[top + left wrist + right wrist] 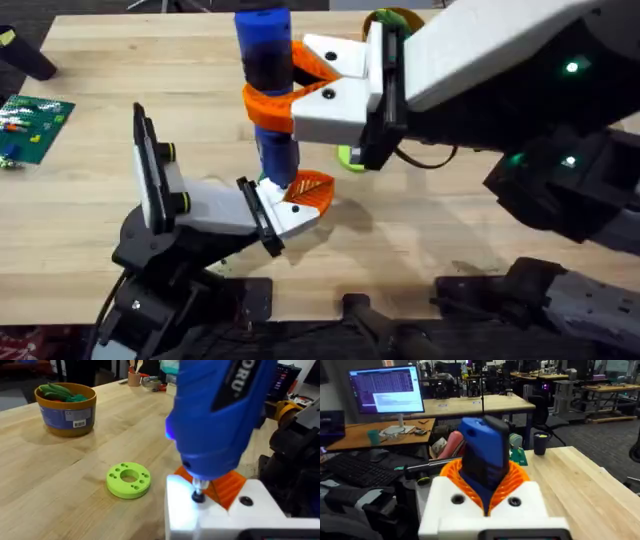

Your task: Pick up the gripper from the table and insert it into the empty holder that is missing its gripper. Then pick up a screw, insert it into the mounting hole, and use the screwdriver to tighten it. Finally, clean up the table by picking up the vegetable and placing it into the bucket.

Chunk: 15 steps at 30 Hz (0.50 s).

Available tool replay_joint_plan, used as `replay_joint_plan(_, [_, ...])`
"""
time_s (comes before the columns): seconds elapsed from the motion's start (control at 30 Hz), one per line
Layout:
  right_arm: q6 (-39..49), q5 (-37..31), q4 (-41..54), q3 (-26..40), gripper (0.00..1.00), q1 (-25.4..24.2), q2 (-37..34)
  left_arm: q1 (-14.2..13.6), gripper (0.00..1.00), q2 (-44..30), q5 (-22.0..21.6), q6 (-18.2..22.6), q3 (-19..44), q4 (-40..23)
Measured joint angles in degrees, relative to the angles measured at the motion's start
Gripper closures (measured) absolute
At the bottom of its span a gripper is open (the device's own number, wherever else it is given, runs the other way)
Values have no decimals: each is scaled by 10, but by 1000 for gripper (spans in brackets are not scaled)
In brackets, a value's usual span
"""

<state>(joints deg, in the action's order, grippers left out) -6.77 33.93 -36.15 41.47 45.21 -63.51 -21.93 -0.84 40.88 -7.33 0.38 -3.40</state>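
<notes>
Screwdriver (268, 90) at work: the tightening step is in hand.
The right gripper (310, 85), its orange fingers clamped on the blue screwdriver, holds it upright with the tip down on the white base of the small orange gripper (305, 195), which is already seated on the holder (215, 205) at the left arm's end. In the left wrist view the bit (198, 495) meets a dark screw head. Next, I judge, the tool must stay square and pressed down while the screw turns home, then lift clear. A green ring (128, 479) lies on the wooden counter (470, 220) just beyond, the bucket (65, 408) farther off, already holding green pieces. A circuit board (30, 120) sits far left; desks and a monitor (386, 389) fill the room behind. The left arm's orange fingers look closed.
</notes>
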Motion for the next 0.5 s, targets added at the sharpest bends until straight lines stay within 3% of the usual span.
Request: replay_joint_plan(0.5, [0,4,-15,0,969,0,-4,0,989,0,-1,0,0,0])
